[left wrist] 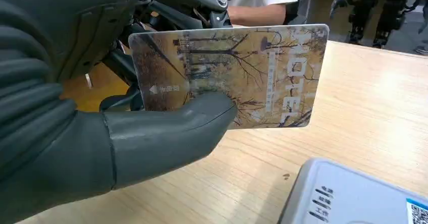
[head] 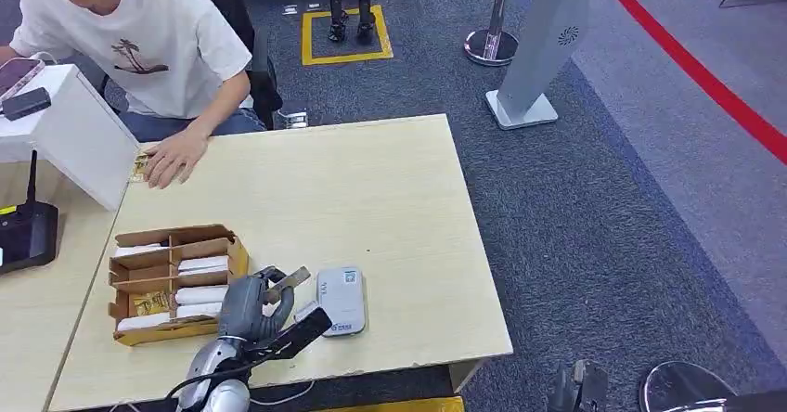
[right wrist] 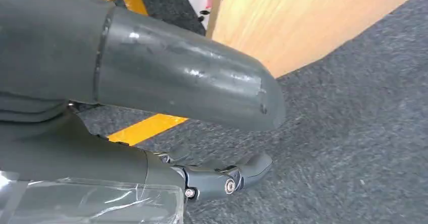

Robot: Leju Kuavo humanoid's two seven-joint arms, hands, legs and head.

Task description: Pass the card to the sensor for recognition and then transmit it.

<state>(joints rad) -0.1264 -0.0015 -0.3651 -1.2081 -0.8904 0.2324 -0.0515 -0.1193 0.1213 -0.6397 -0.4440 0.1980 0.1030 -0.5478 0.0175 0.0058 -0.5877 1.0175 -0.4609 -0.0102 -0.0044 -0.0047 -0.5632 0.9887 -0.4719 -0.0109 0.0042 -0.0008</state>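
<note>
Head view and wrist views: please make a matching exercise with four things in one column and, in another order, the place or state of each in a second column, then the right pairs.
1. yellow tree-printed plastic card
2. white rectangular card sensor
3. brown cardboard divided box
4. right hand

A. lies flat on the wooden table, beside the left hand
B. hangs beside the table, over grey carpet, holding nothing
C. pinched in the left hand, above the table
D. holds white rolls in its compartments

Pairs: 1-C, 2-A, 3-D, 4-B
</note>
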